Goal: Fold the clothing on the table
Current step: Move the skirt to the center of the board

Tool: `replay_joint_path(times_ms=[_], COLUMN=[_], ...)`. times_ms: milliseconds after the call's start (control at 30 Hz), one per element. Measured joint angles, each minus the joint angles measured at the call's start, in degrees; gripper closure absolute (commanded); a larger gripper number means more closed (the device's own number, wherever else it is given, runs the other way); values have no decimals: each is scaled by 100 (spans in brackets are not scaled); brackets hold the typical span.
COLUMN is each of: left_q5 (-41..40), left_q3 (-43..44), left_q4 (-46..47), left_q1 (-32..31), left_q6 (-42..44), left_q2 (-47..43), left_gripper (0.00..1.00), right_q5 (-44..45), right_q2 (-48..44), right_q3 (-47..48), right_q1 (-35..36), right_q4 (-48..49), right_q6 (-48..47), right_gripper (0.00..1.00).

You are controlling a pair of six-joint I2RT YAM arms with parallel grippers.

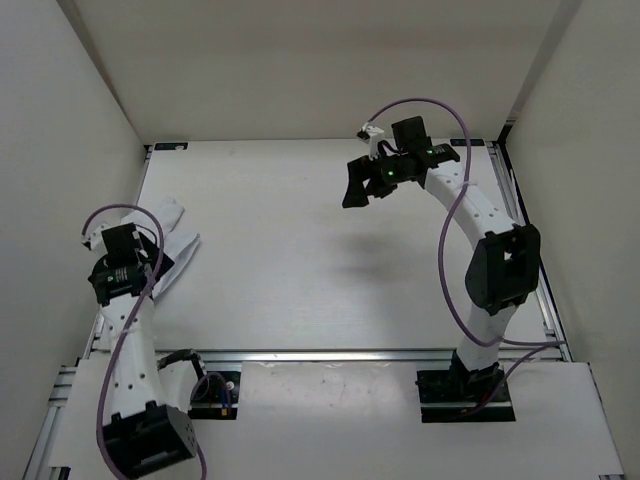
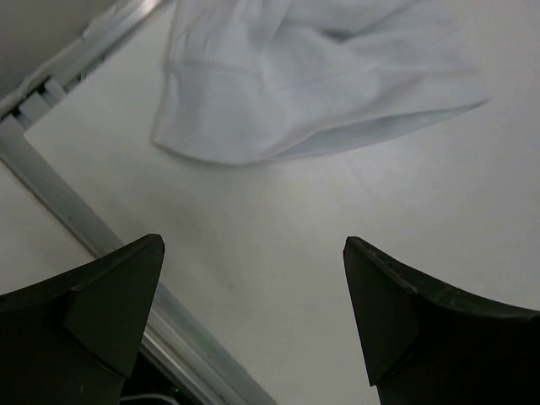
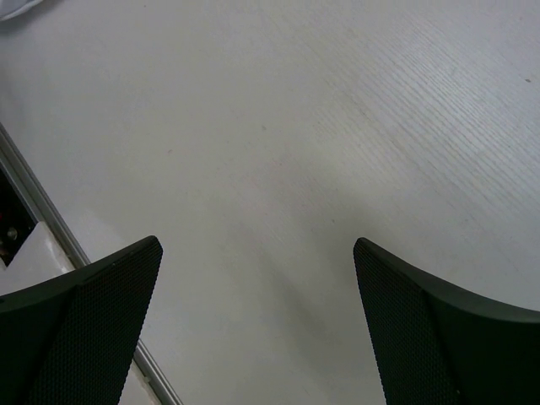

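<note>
The clothing is a small crumpled white cloth lying at the left edge of the table, partly hidden under my left arm. In the left wrist view the clothing lies bunched ahead of the fingers, with a rounded folded hem facing me. My left gripper hovers open just short of it, with only bare table between the jaws. My right gripper hangs open over the back right of the table, far from the cloth. In the right wrist view that gripper is empty, and a sliver of the clothing shows in the top left corner.
An aluminium rail runs along the table's left edge close to my left fingers. Another rail borders the near edge between the arm bases. White walls enclose the left, back and right sides.
</note>
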Motion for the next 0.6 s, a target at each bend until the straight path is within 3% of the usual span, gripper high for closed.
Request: replay_joint_path(times_ms=[167,600], left_q5=[-225,-437], left_q3=[-820,-1851], left_q4=[61,1484], left_q1=[415,1799], left_q6=[-310,-535], left_q2=[457,579], left_gripper=[3,1], right_q5=[-262,13], right_q2=[-7,-7], right_q3=[-55,214], right_q1=[-306,-498], right_q4=[-24,-1091], right_q6=[-205,-918], right_gripper=[1,1])
